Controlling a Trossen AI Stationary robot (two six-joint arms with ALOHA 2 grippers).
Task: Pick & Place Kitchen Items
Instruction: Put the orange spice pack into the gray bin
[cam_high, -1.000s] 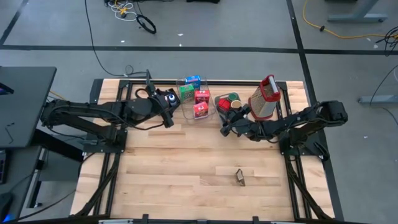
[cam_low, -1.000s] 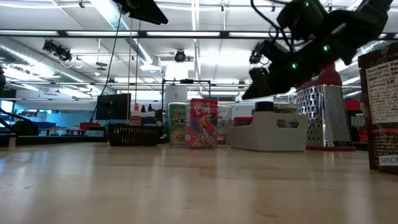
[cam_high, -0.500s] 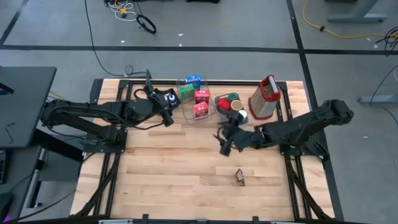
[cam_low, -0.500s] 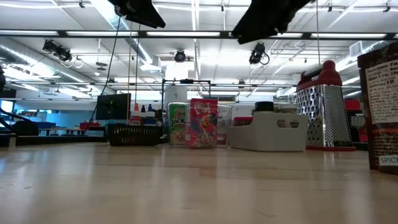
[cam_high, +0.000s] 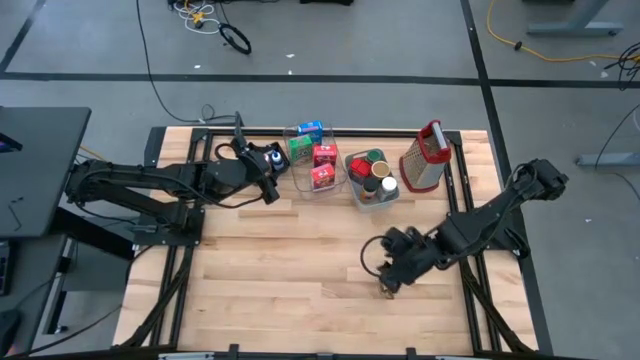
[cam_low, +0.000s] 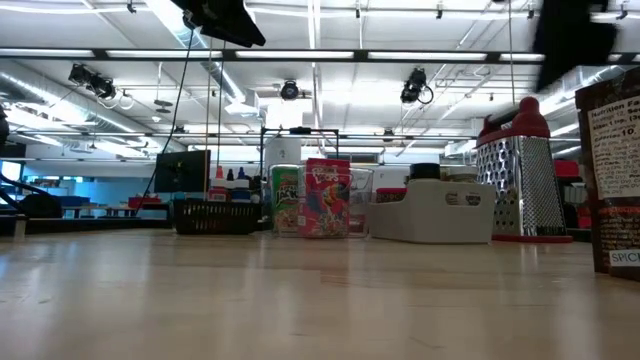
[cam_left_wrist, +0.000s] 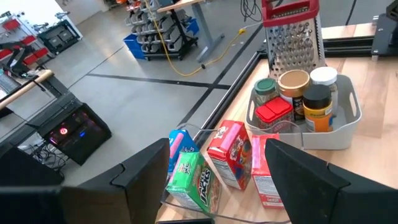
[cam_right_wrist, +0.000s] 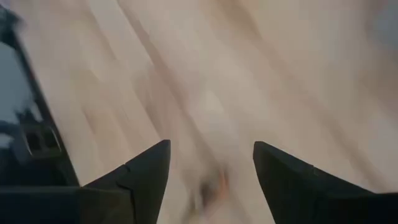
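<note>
The thing I'm after is the small dark brown spice box with printing on it (cam_high: 386, 286), lying alone on the bare wood toward the near edge of the worktop, right of the middle and well apart from everything else. In the low view it (cam_low: 612, 170) looms at the right border, tall and printed. I judge it light and rigid, probably smooth plastic or glass under a paper label, so it may slip or roll if I nudge it before I close. The safest hold looks to be across its narrow body at the middle, on the flat printed sides.

My right hand (cam_high: 380, 258) hangs just beside it, on the side toward the far edge, with its fingers (cam_right_wrist: 144, 180) standing apart and nothing between them; the wood beneath is a blur in the wrist view, so I can't tell exactly how I'm lined up.

Farther off, at the far edge, the grey-blue plastic bin (cam_high: 372, 193) holds small round jars and cans with green, red, tan and white lids (cam_left_wrist: 292, 93). Just left of it the clear tray (cam_high: 333, 184) carries little red, green and blue cardboard boxes (cam_left_wrist: 227, 152). The tall metal grater with a red handle (cam_high: 425, 157) stands right of the bin.

My left hand (cam_high: 270, 170) waits near the far edge beside the clear tray, fingers (cam_left_wrist: 146, 171) spread wide and empty.
</note>
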